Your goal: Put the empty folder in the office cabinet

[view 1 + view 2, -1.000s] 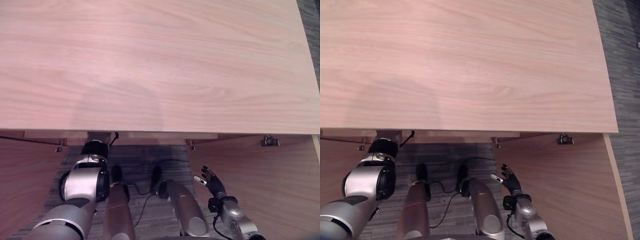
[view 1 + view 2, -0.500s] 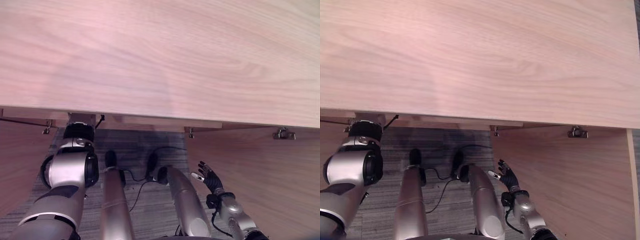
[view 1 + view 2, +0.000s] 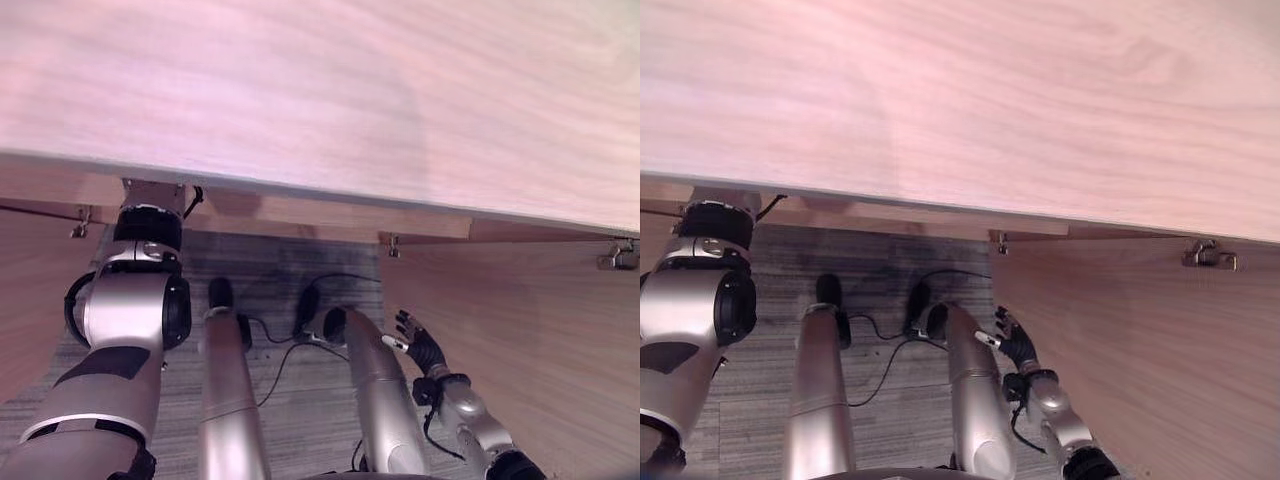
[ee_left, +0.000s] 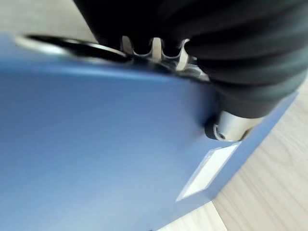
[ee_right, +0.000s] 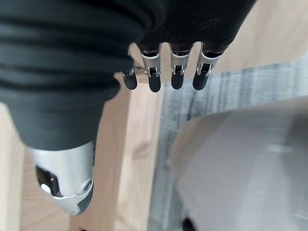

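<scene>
The blue folder (image 4: 96, 144) with a white label (image 4: 207, 171) on its spine is in my left hand (image 4: 231, 62). The thumb (image 4: 231, 129) presses on its face and the fingers hook over its top edge. In the eye views my left arm (image 3: 130, 310) reaches in under the wooden top of the office cabinet (image 3: 320, 100), and the top hides the hand and the folder. My right hand (image 3: 420, 345) hangs low beside the open right door (image 3: 520, 330), fingers (image 5: 175, 72) straight and holding nothing.
The cabinet's left door (image 3: 30, 300) also stands open at the left edge. Metal hinges (image 3: 618, 258) sit under the top's front edge. Grey carpet (image 3: 270, 280) lies between the doors. Light wood (image 4: 269, 183) shows behind the folder.
The whole picture has shifted, so the camera has moved and the cabinet's front edge sits higher in view. My left arm stays under the top. The right hand has moved lower.
</scene>
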Controlling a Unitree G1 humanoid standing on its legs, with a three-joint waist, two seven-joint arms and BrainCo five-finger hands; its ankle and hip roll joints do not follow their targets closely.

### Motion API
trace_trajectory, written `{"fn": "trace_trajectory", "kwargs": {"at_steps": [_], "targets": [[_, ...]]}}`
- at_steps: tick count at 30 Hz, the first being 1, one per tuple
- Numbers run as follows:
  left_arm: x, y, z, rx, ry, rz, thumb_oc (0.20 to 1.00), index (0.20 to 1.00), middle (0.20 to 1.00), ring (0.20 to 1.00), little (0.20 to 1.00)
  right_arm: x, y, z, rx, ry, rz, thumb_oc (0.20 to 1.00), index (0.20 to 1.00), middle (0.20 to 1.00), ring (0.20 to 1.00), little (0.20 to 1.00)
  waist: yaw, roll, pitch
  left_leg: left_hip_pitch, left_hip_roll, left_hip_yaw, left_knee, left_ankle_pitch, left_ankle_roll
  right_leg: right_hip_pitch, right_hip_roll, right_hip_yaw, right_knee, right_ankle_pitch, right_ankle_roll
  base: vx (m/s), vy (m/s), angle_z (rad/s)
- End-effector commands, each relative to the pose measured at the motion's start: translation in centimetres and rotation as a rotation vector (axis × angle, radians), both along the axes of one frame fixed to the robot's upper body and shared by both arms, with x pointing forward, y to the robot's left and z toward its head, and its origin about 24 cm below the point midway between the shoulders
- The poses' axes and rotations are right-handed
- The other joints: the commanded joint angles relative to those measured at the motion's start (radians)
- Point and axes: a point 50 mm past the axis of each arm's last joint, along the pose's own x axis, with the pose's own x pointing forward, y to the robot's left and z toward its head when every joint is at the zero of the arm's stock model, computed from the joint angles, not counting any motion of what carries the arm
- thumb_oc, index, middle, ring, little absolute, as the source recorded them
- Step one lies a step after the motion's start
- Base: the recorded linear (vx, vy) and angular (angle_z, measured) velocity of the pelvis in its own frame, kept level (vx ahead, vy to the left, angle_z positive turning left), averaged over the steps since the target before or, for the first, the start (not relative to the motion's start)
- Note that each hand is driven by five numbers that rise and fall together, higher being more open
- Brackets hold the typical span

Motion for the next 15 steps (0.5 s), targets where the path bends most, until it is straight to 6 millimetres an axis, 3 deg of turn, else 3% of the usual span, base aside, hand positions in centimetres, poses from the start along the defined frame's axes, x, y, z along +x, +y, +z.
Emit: {"fn": "trace_trajectory", "kwargs": {"at_steps": [1, 6, 15], "targets": [[-1.5, 2.1, 5.3, 0.119, -0.141, 0.084, 0.2, 0.2, 0.2, 0.2, 0.2, 0.1, -1.4, 1.1, 0.005, -0.056, -0.044, 1.0, 1.0, 1.0, 1.0, 1.0, -0.019, 0.067, -0.049, 0.016, 0.025, 0.022, 0.092, -0.182, 0.054, 0.007, 0.038, 0.102, -0.018, -0.026, 0.112, 0.0, 0.039, 0.01], [-2.0, 1.9, 7.6, 0.166, -0.19, 0.095, 0.2, 0.2, 0.2, 0.2, 0.2, 0.9, -1.6, 2.1, 0.015, -0.102, -0.053, 1.0, 1.0, 1.0, 1.0, 1.0, -0.02, 0.078, -0.059, -0.049, 0.011, 0.023, 0.135, -0.195, 0.056, -0.044, 0.025, 0.099, 0.013, -0.043, 0.107, 0.02, 0.008, 0.02], [-2.6, 2.0, 9.4, 0.195, -0.221, 0.113, 0.2, 0.2, 0.2, 0.2, 0.2, 1.1, -1.7, 2.5, 0.015, -0.12, -0.042, 1.0, 1.0, 1.0, 1.0, 1.0, -0.024, 0.084, -0.083, -0.099, 0.007, 0.029, 0.171, -0.22, 0.062, -0.091, 0.026, 0.1, 0.037, -0.054, 0.096, 0.03, 0.02, 0.06]]}}
